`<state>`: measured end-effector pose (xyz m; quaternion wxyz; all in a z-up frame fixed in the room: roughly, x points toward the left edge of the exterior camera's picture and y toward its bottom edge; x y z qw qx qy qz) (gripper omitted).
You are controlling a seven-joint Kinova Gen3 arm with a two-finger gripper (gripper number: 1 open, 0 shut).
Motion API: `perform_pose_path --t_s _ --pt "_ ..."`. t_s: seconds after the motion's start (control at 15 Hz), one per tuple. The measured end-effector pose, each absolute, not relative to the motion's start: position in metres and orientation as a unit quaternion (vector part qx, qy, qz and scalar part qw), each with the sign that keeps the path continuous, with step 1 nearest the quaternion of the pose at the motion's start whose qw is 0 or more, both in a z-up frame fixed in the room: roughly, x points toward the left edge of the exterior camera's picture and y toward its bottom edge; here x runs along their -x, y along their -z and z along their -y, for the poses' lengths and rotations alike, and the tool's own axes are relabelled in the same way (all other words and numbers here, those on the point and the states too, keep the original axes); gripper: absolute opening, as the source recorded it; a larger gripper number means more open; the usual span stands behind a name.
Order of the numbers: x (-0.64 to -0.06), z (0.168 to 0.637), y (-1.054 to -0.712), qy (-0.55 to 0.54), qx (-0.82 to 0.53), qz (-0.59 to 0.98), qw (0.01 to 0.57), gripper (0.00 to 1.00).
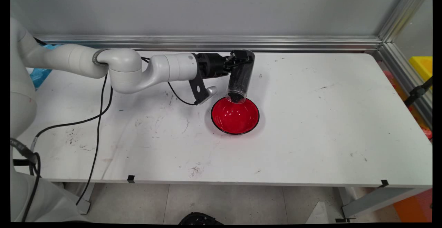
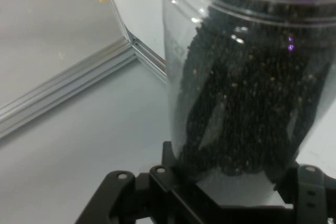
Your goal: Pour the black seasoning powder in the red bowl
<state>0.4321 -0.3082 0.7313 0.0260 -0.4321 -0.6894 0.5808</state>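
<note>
Main view, tool (image 1: 241,57) gripping tilted jar (image 1: 239,79), mouth over red bowl (image 1: 238,119)

Clear glossy plastic jar (image 1: 240,78) of black grains, glossy red bowl (image 1: 235,116), scuffed matt table (image 1: 310,124)

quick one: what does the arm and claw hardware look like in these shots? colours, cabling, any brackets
The arm is glossy white, built of rounded tubular links with bulbous joints. A black wrist section leads to the black two-finger claw, whose linkage shows silver pivot pins in the hand view. A black bracket with a small silver-grey cylinder hangs under the wrist. Thin black cables drape from the arm to the table.
</note>
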Motion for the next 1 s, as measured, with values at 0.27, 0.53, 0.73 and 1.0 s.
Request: perform_pose_path --t_s 0.27,0.53,0.73,1.0 --pt "-0.429 0.307 -0.728 -0.586 0.440 0.680 0.020 0.00" --pt "-0.426 0.306 -0.725 -0.592 0.453 0.667 0.015 0.00" --pt "-0.424 0.306 -0.722 -0.595 0.461 0.659 0.010 0.00" --pt "-0.423 0.305 -0.718 -0.597 0.472 0.649 0.004 0.00"
